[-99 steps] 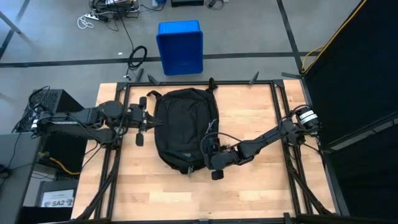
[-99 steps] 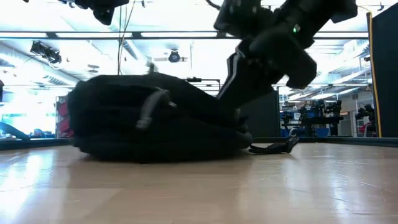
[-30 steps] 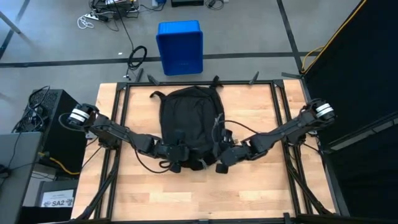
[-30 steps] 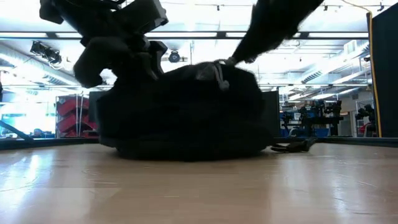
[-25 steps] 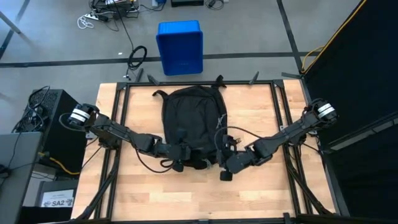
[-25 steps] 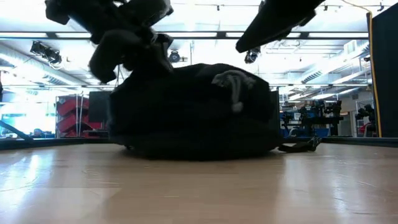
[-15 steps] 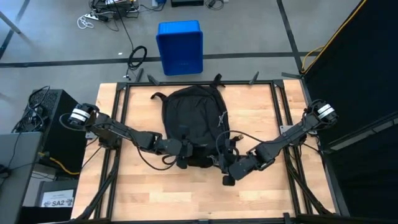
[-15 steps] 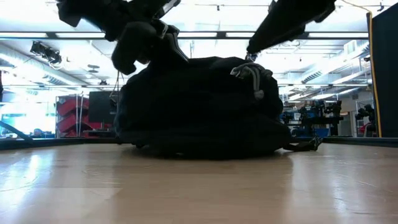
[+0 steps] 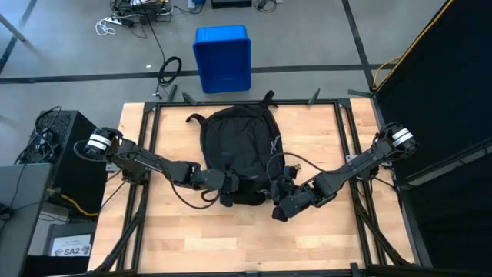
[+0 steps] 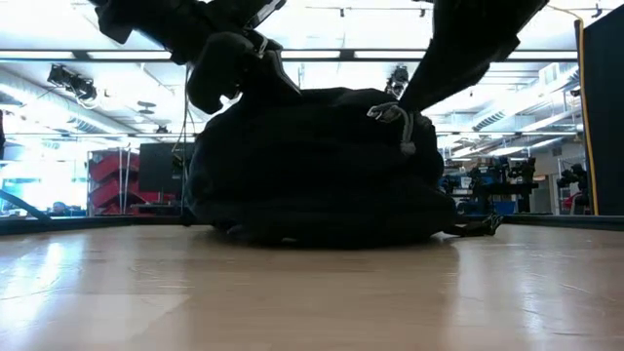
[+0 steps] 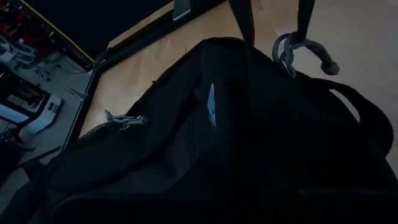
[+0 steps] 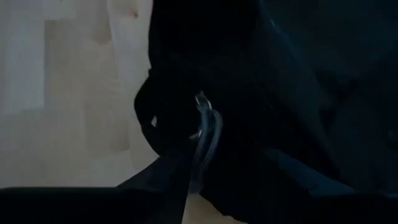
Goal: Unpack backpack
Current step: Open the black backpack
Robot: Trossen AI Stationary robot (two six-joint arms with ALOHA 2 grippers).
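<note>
left gripper [image 9: 227,185]: now pressed together on the backpack [image 9: 237,146] fabric at its near edge.
right gripper [image 9: 283,208]: has part-spread, beside that corner.
meaning: bag pinned, still zipped.

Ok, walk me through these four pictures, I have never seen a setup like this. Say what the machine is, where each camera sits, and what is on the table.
This is a robot with two dark jointed arms at a wooden table. One camera looks straight down, one sits level with the tabletop, and one rides on each wrist. A black backpack lies flat on the table, and a blue bin stands on the floor beyond it. Both arms reach in at the backpack's near end: the left gripper is shut against the fabric, the right gripper sits at the other corner, near a grey zipper pull. What either holds is hidden. The backpack looks closed.
</note>
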